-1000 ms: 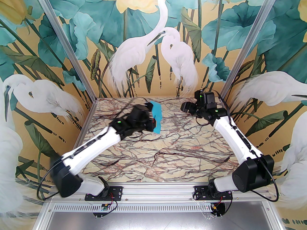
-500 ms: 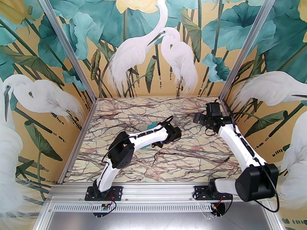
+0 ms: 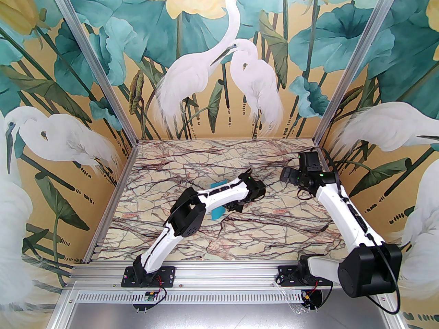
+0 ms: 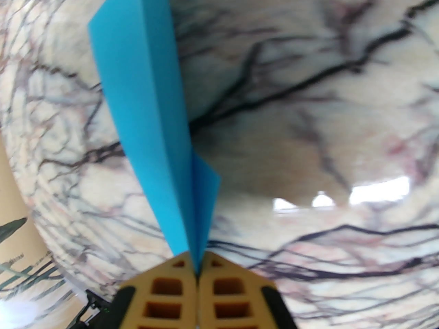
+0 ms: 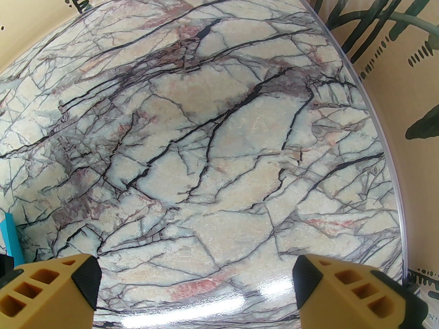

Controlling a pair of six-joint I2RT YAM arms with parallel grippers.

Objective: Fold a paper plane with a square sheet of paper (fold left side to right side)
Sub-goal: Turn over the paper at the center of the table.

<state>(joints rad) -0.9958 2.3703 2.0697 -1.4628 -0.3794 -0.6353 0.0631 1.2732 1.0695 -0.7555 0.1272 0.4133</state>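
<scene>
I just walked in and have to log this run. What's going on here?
The left claw is pinched shut on one end of a folded turquoise paper sheet, holding it over the middle of the marble table. The right claw is open and holds nothing, out toward the table's right edge near the wall. The paper only looks like a sheet being folded in half, so the folding into a plane seems at an early stage.

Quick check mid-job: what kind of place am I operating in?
Probably a staged robot test cell: a marble-print tabletop, walls with painted herons, and aluminium frame posts.
</scene>
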